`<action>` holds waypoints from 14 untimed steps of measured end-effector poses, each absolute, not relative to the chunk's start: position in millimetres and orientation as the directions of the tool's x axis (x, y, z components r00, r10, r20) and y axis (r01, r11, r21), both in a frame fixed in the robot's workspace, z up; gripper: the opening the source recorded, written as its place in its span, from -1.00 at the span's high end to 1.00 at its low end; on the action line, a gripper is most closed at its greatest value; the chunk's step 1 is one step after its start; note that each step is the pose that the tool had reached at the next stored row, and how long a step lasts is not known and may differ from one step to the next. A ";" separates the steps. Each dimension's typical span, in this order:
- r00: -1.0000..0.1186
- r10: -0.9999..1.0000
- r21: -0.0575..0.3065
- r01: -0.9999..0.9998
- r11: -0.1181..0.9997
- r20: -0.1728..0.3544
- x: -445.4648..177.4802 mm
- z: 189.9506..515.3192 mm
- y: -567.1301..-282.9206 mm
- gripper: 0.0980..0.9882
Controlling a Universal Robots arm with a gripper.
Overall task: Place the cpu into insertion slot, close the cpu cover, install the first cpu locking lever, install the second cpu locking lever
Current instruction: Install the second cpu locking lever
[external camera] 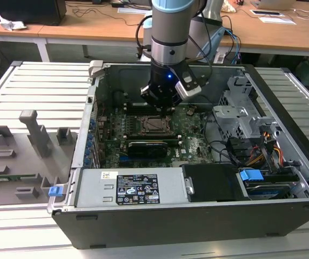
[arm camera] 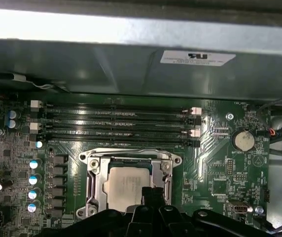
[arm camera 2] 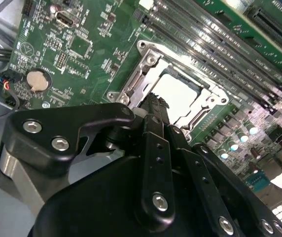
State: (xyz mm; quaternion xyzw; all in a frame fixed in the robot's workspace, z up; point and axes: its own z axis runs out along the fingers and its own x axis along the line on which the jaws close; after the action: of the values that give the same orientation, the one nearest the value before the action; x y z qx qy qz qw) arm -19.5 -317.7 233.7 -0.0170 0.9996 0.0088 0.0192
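Motherboard lies flat in the open computer case, and my gripper hangs low over it, just above the insertion slot. In both wrist views the cpu sits in that socket, its silver-grey top showing through the square window of the cpu cover, which lies folded down around it. In the second wrist view my fingers come together into one narrow dark tip right over the edge of the chip; I cannot tell whether that tip touches it, and nothing is held between them. Long black memory slots run just beside the socket on the side toward the case wall, and a round coin battery sits near the socket's other flank. In the exterior view a black expansion card stands just in front of the socket, a power supply spans the near edge of the case, and a metal drive cage with loose cables fills the exterior view's right. A grey fixture tray rests outside the case at the exterior view's left.
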 end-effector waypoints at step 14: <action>-0.999 -0.034 0.016 -0.034 0.999 -0.034 -19.5 242.9 -328.7 0.98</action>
State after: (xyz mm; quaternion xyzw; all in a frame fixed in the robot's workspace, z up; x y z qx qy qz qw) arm -19.5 -328.7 242.9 -0.0170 0.9997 0.0081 0.0167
